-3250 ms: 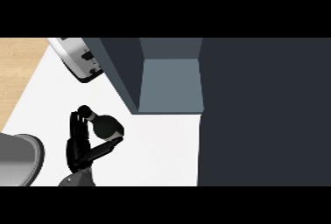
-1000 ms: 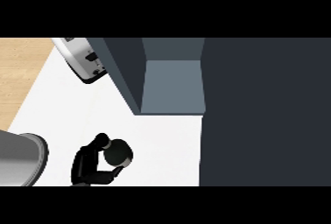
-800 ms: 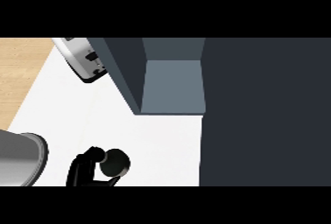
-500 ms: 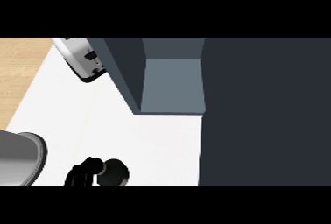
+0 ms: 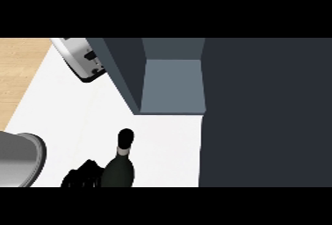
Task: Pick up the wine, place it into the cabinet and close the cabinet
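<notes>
Showing at about 7 o'clock in the head view, hard against the lower edge, the left hand (image 5: 80, 177) has its dark fingers curled against the side of the wine bottle (image 5: 119, 166), clamped on its body from the bottle's 9 o'clock side. The bottle sits over the white desk (image 5: 71, 115) at roughly 6 to 7 o'clock, and its neck and dark cap point toward 12 o'clock.

This is the main change from half a second ago. Then the bottle looked like a short round dark shape beside the hand, whereas now its neck, pale collar and shoulder are all drawn out in view. The hand itself has stayed at about the same height at the lower edge, with about as much of it showing. Compared with three seconds ago, hand and bottle have travelled from mid-left of the desk down toward 6 o'clock.

The cabinet (image 5: 172, 86) stands open at 12 o'clock, just beyond the bottle's cap, with its pale grey inside bare to view. Its door (image 5: 123, 72) is swung out on the 3 o'clock side. A silver appliance (image 5: 80, 59) lies at 10 to 11 o'clock beside the cabinet's left side wall. A grey round object (image 5: 19, 160) sits at 8 o'clock on the edge. These have not shifted.
</notes>
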Robot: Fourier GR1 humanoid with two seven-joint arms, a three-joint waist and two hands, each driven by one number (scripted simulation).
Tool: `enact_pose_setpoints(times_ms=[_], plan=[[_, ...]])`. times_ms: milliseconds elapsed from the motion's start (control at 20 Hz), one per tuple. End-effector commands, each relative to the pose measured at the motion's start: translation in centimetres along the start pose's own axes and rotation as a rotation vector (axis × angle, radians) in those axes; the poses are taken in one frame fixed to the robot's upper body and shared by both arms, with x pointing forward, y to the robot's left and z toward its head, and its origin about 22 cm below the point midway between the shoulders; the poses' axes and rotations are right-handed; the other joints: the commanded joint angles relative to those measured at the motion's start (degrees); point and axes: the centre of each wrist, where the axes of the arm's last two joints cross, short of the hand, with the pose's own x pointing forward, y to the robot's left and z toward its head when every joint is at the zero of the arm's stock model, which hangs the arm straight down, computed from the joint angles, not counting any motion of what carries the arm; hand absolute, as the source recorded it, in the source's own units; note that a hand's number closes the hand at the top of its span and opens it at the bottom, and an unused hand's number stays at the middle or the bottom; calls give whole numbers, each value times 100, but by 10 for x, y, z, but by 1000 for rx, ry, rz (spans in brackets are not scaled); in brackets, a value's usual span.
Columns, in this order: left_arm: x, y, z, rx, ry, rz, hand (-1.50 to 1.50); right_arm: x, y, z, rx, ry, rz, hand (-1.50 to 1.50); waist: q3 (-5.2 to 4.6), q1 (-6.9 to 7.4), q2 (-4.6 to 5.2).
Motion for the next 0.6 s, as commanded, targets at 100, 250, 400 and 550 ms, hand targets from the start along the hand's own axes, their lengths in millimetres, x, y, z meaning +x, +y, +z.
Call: enact_pose_setpoints(times_ms=[100, 250, 400, 550], plan=[[37, -53, -19, -18, -33, 41, 150, 5, 4, 3, 2, 11, -5, -150, -3, -25, 2], [55, -49, -58, -17, -50, -1, 150, -9, -4, -9, 8, 0, -4, -150, -4, -31, 10], [49, -71, -76, -7, -93, -18, 150, -5, 6, 6, -1, 5, -3, -150, -5, -63, 8], [57, -90, -93, -7, -37, 23, 150, -12, 2, -3, 4, -11, -18, -150, -5, -51, 10]])
